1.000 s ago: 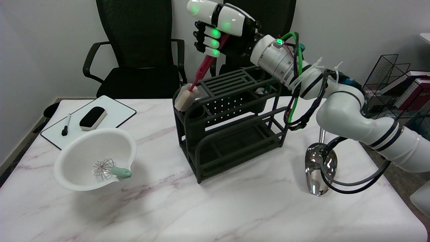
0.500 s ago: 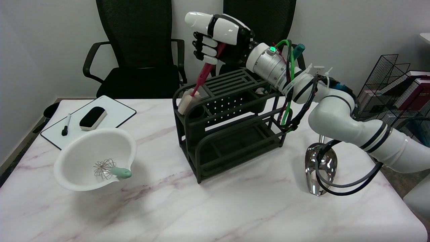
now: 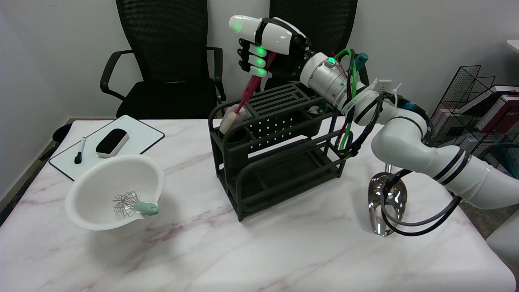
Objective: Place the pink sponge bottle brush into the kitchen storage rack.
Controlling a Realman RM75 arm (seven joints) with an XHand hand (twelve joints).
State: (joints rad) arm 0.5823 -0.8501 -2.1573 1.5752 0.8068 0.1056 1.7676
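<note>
Pink handle up, pale sponge head down: the brush (image 3: pixel 248 91) hangs tilted from the right hand (image 3: pixel 269 46), whose fingers are wrapped tight round the top of the handle, well above the dark rack (image 3: pixel 279 150) standing mid-table. The sponge end sits right at the round cup (image 3: pixel 235 136) on the rack's top left corner, and it looks to be touching or just inside the rim, though how deep it has gone I cannot tell from here. This is the insertion step, and to my eye the task is most of the way there. Doing it well means bringing the handle closer to upright so the sponge lines up with the cup's opening instead of catching on the rim, then lowering straight down without pushing sideways, because a sideways shove could tip or slide the rack. The grip should loosen only once the sponge is seated and the handle can lean on the rack's edge; letting go early risks the brush toppling out onto the marble table (image 3: pixel 284 251). Off to the left, a white bowl (image 3: pixel 93 190) holding a small whisk (image 3: pixel 131 205) sits well apart, and a shiny scoop (image 3: pixel 385 202) lies near the arm's cables on the right.
</note>
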